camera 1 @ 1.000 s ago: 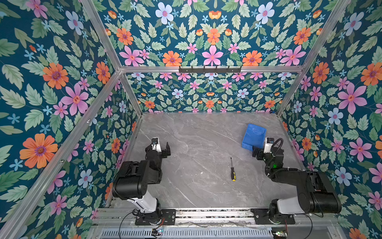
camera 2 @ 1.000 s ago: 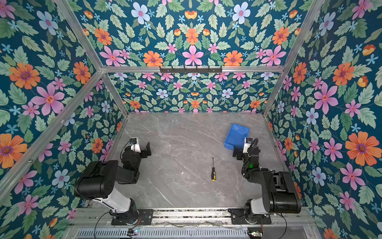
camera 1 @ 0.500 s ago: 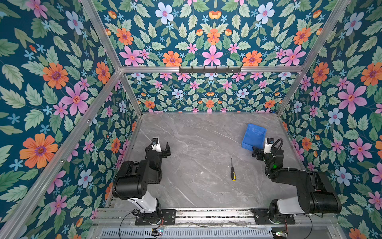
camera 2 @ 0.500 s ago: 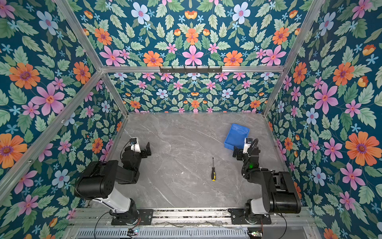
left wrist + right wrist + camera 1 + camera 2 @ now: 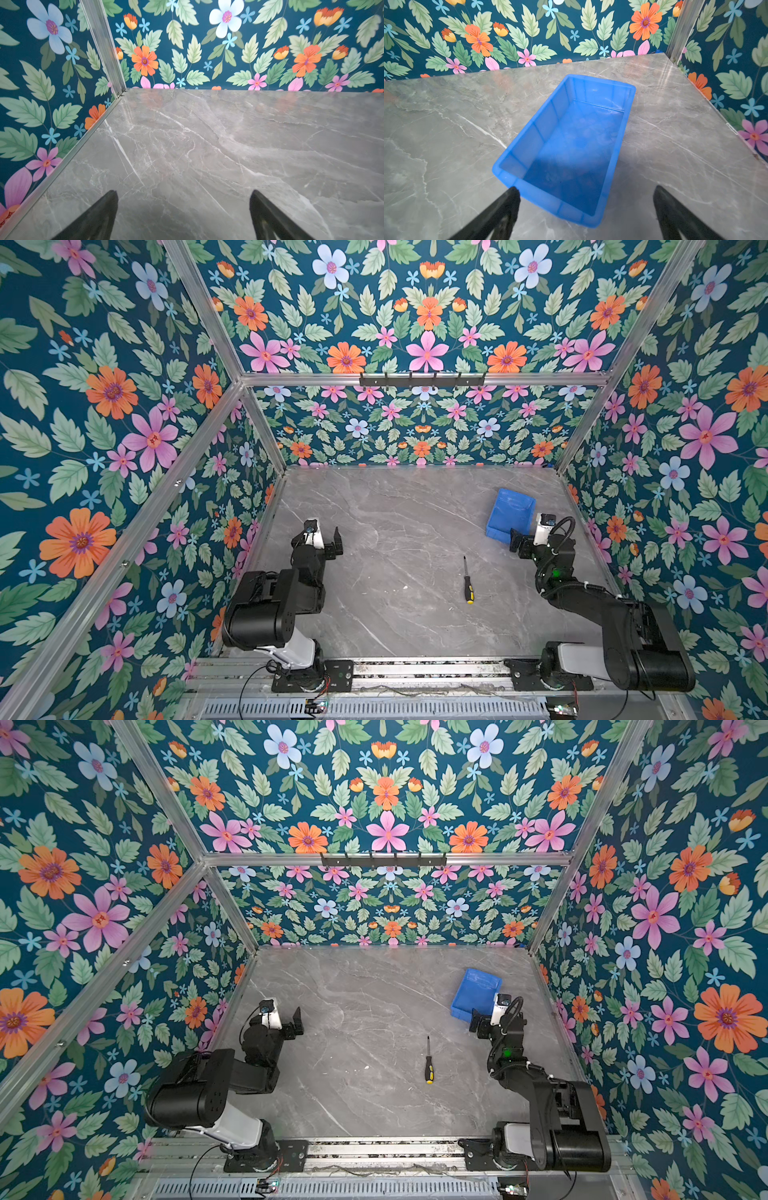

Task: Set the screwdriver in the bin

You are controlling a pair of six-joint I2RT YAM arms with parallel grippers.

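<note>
Plainly, the screwdriver [image 5: 467,581] lay flat on the grey worktop [image 5: 395,510], outside the blue bin [image 5: 510,510] and apart from it, its long axis running near-to-far with the yellow-ended handle toward the robot's bases and the tip toward the back wall. Both claws were spread and held nothing, and the right claw [image 5: 586,188] (aimed at the empty bin just ahead of it, not at the tool) stood nearer than the left claw [image 5: 184,191]. By my judgement the right arm would need to swing inward and back toward its own base, then close across the slim handle.
</note>
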